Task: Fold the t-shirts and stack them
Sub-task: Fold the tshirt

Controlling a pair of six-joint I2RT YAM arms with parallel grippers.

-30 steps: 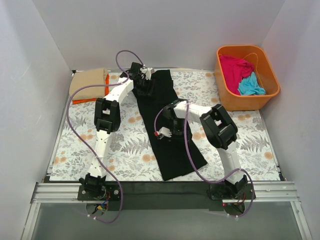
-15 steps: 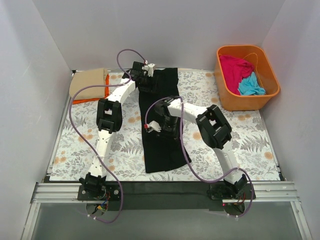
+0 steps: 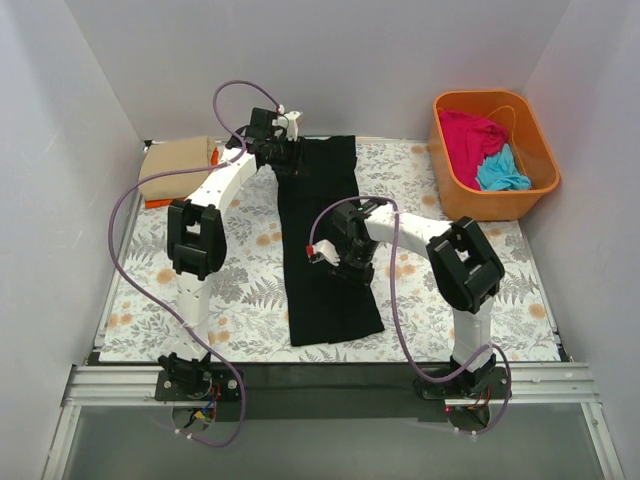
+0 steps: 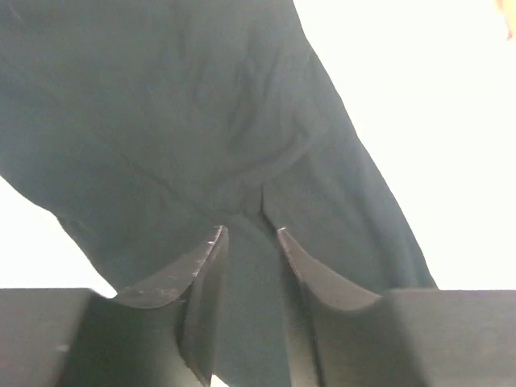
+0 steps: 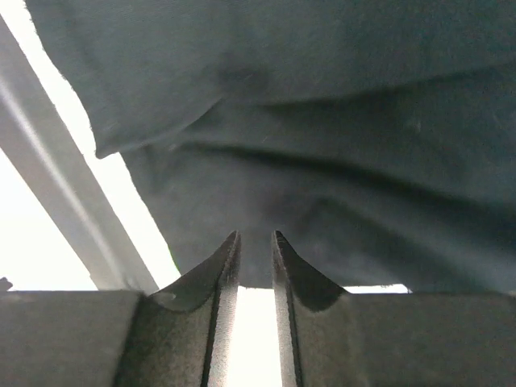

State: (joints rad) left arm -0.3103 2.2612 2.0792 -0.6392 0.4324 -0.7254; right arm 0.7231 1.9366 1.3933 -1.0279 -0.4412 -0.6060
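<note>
The black t-shirt [image 3: 325, 240] lies as a long narrow strip on the floral sheet, running from the back edge toward the front. My left gripper [image 3: 287, 152] is at its far left corner and is part open above the black cloth [image 4: 201, 121], holding nothing. My right gripper [image 3: 350, 265] is at the strip's right edge near the middle, its jaws [image 5: 254, 235] part open and empty. A folded tan t-shirt [image 3: 178, 165] lies on an orange one [image 3: 158, 203] at the back left. The magenta-pink t-shirt [image 3: 468, 132] and the turquoise t-shirt [image 3: 500, 172] lie in the tub.
The orange plastic tub [image 3: 545, 160] stands at the back right, on the floral sheet's corner. White walls close in the back and both sides. A metal rail [image 3: 320, 385] runs along the front edge by the arm bases.
The black t-shirt's near end has swung left, so the slanted strip now lies straight. The left arm has risen and shifted slightly back. The right gripper moved left, then slightly right.
</note>
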